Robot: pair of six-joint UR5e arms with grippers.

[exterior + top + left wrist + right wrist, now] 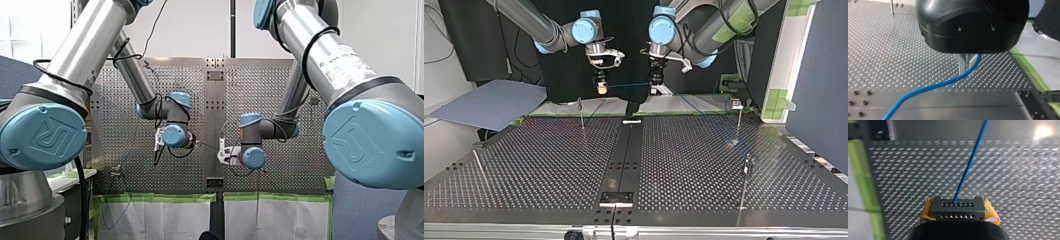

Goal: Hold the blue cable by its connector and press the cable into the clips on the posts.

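Entries run left to right across the top view, all on, above or beside the perforated worktop (549, 165).

- board (489, 102): grey and flat. We place it off the worktop's far left corner.
- left-edge post (480, 169): thin, beside the worktop's left edge, slanting in this view.
- far left post (582, 116): thin and upright in the far left part of the worktop, apart from both hands.
- right hand (601, 91): hangs from our right arm above the worktop's far edge, left of the middle strip. In the right wrist view we see its yellow pads clamped on both sides of the black connector (958, 208).
- cable (629, 84): blue. It leaves the connector's face and runs roughly level through the air to our other hand.
- left hand (655, 90): black, above the far edge just right of the middle strip. In the left wrist view its metal fingers (962, 65) are drawn together on the cable, which curves out past their tips. From here the cable slopes down and rightward.
- far right post (739, 125): upright, with a pale clip (737, 104) on top. The cable descends towards its foot, but we cannot tell whether they touch.
- near right post (745, 182): upright, closer to the camera, well apart from both hands.
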